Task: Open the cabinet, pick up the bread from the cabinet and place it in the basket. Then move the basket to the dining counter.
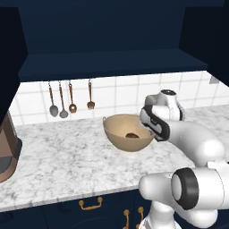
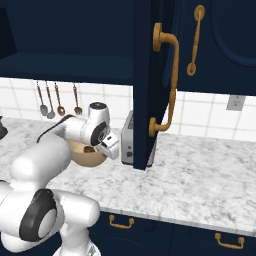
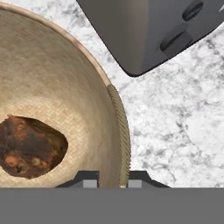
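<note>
The tabletop point(image 1: 67, 165) was a white-grey marbled slab running along a wall of white tiles point(image 1: 120, 91); below its near edge sat dark navy drawers with short brass pulls point(image 1: 91, 204); four utensils point(image 1: 69, 100) hung on the tiles beneath the cabinet point(image 1: 112, 40), whose dark navy shelf stood bare; in the right base view one cabinet door point(image 2: 150, 80) stood swung toward the camera, its long brass handle point(image 2: 167, 82) facing out, and a wall outlet point(image 2: 234, 102) showed on the tiles at far right. The tan basket point(image 1: 117, 134) rested on the tabletop near the wall, with the bread point(image 1: 131, 135) lying on its woven floor; in the hand view the bread point(image 3: 30, 146) sat low and left inside the bowl. A grey toaster point(image 2: 127, 137) stood just right of the basket, close but apart from it; a copper-brown appliance point(image 1: 8, 147) stood at the far left edge of the tabletop. The hand point(image 3: 111, 180) hung at the basket's right rim point(image 3: 121, 131), its two finger tips drawn close on either side of that corded rim, pinching the basket's edge.
</note>
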You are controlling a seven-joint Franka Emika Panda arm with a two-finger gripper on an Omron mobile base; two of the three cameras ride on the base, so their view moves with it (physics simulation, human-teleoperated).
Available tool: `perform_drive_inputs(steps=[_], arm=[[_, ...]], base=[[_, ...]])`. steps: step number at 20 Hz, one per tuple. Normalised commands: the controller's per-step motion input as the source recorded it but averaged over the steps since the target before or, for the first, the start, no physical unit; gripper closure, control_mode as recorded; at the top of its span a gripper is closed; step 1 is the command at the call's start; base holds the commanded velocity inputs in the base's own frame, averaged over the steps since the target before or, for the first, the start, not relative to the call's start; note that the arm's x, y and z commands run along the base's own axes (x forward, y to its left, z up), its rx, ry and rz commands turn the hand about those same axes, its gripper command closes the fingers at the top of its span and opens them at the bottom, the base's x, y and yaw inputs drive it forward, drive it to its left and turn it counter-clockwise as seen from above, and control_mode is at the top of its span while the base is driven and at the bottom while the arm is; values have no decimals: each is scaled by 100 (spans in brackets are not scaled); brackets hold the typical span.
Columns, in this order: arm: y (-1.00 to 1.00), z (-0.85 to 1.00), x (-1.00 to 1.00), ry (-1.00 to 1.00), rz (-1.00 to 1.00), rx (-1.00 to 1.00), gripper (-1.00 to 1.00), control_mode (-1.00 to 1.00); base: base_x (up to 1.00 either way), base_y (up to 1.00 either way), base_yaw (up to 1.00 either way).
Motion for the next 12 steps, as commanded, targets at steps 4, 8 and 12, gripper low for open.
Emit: perform_drive_inputs(steps=[4, 8, 12], arm=[[-6, 55, -58, -5, -9, 1, 100, -100], [0, 65, -66, -3, -5, 0, 100, -100], [0, 65, -74, 0, -4, -2, 100, -100]], base=[[0, 0, 0], [0, 0, 0], [0, 0, 0]])
